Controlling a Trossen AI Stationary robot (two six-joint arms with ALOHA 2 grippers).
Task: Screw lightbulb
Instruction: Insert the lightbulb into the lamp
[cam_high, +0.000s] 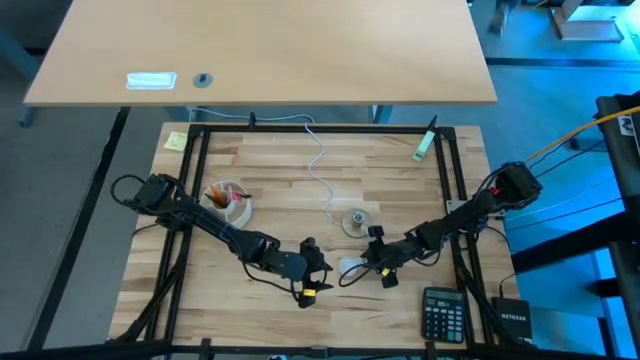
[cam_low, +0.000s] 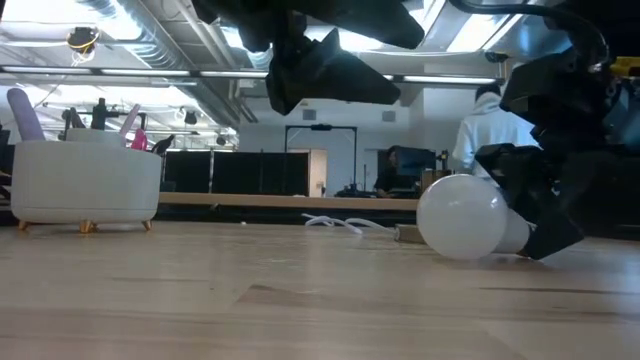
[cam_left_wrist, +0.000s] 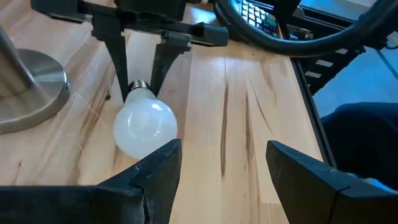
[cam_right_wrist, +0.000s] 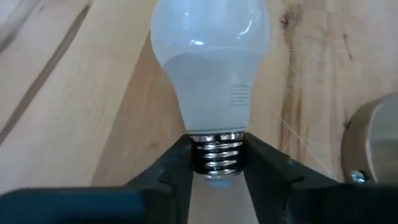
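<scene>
- While lying on its side on the surface (cam_high: 280, 190), clamped at the metal screw base: lightbulb (cam_high: 351, 267), glass end left free.
- Left gripper (cam_high: 318, 268): fingers apart, just beside the glass end, not touching; placed to take over or steady.
- Socket disc (cam_high: 354, 221): upright, near the lightbulb, cord (cam_high: 318, 160) trailing away.
- Right gripper (cam_right_wrist: 216, 163): closed on the threads; regrasp judged necessary before screwing.
</scene>
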